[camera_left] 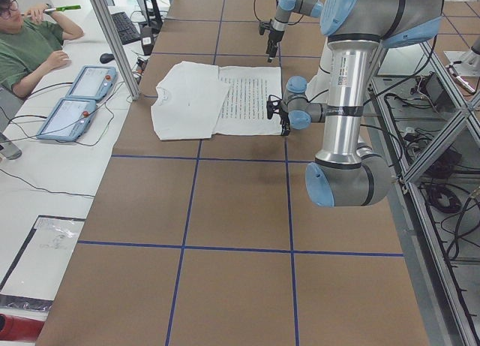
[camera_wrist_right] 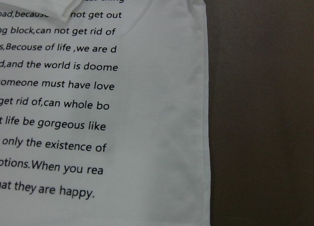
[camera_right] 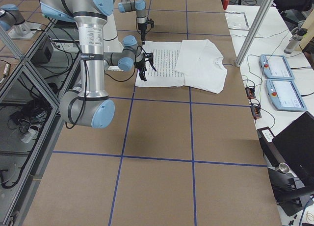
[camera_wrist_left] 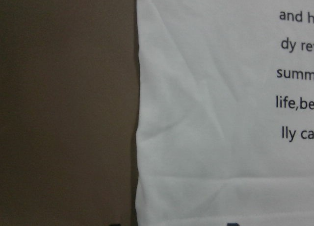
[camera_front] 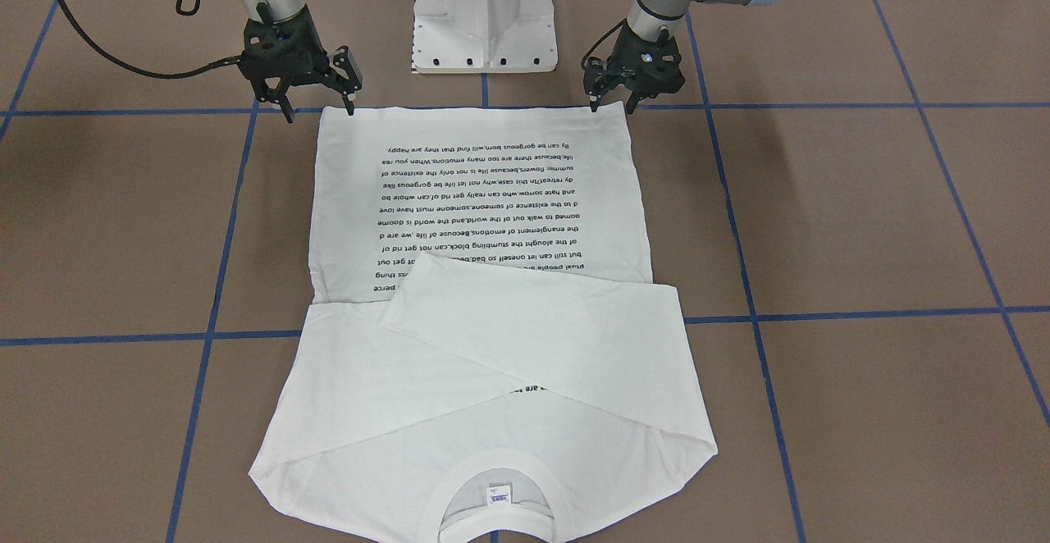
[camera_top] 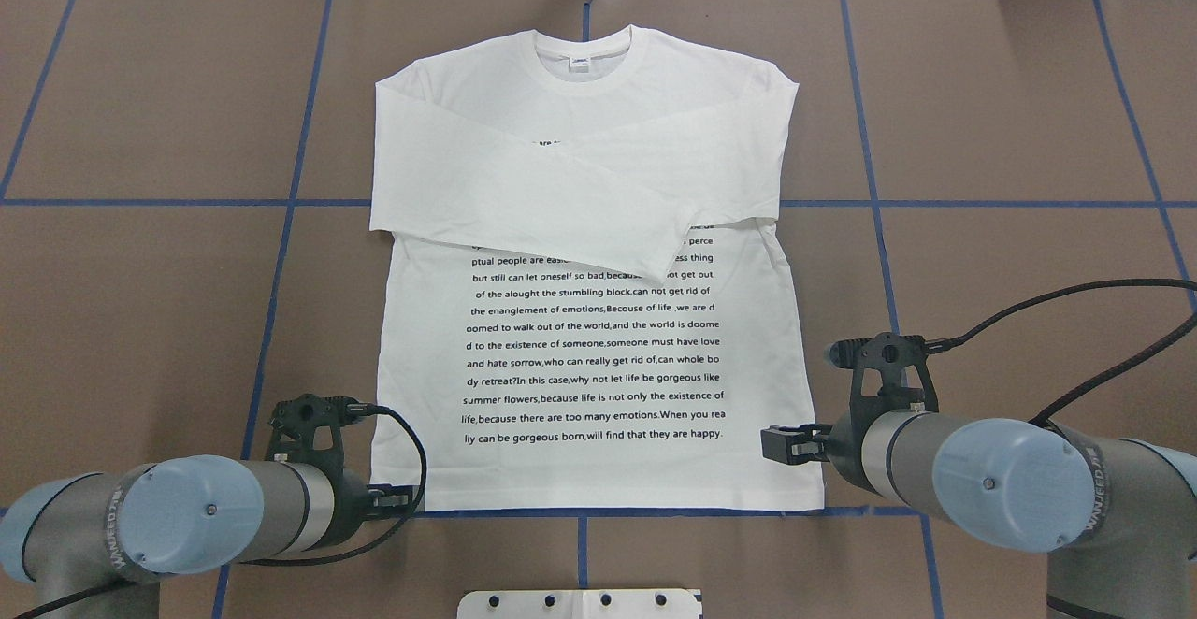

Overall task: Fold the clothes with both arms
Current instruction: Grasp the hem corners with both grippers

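Observation:
The white long-sleeved T-shirt (camera_front: 492, 198) lies flat on the brown table with its text side up. Both sleeves are folded across the chest, and the collar (camera_front: 496, 494) points away from the robot. The shirt also shows from overhead (camera_top: 411, 367) and in both wrist views (camera_wrist_left: 206, 138) (camera_wrist_right: 162, 113). My left gripper (camera_front: 611, 105) is open just over the hem's left corner. My right gripper (camera_front: 318, 108) is open wider over the hem's right corner. I cannot tell whether the left one touches the cloth; the right one is held above it. Overhead, both grippers are in view.
The white pedestal base (camera_front: 484, 18) stands just behind the hem, between the arms. Blue tape lines (camera_front: 205, 334) grid the table. An operator (camera_left: 30, 46) sits beyond the far table edge beside two tablets (camera_left: 75, 98). A metal frame post (camera_left: 112, 38) stands near the collar.

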Motion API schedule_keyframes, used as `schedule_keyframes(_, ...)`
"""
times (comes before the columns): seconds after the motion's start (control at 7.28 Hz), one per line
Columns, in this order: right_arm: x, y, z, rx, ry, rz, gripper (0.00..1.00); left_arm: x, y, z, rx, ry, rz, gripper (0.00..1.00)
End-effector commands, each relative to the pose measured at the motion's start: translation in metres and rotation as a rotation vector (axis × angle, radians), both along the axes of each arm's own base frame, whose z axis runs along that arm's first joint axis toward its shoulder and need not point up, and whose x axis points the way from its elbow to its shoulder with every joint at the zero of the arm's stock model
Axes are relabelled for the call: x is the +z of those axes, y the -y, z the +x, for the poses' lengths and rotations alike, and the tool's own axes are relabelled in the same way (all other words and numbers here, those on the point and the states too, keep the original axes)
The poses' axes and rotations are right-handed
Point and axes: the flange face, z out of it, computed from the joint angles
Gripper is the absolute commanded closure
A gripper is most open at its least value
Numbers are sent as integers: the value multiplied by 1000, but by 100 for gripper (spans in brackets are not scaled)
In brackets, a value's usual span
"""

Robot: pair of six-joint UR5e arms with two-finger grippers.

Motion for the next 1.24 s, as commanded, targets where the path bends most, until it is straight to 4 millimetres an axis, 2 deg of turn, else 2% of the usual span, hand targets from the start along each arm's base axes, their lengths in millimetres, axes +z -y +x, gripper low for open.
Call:
schedule_keyframes(0.0, 0, 0, -1, 0, 0, 0, 0, -2, 0, 1, 2, -5, 0, 70)
schedule_keyframes(0.27, 0, 0, -1, 0, 0, 0, 0, -3, 0, 0, 2, -6, 0, 100)
schedule_keyframes(0.55, 4, -1, 1, 14, -2, -20, 0, -13, -2, -7, 3, -2, -1, 100)
schedule_keyframes(0.82, 6, -17, -8, 72, 11, -49, 0, -44, -4, -22, 5, -43, 4, 100)
schedule_keyframes(0.96, 7, -28, -14, 98, 20, -70, 0, -51, -5, -25, 7, -57, 5, 100)
schedule_keyframes(1.1, 10, -48, -23, 135, 25, -72, 0, -55, -5, -28, 7, -67, 7, 100)
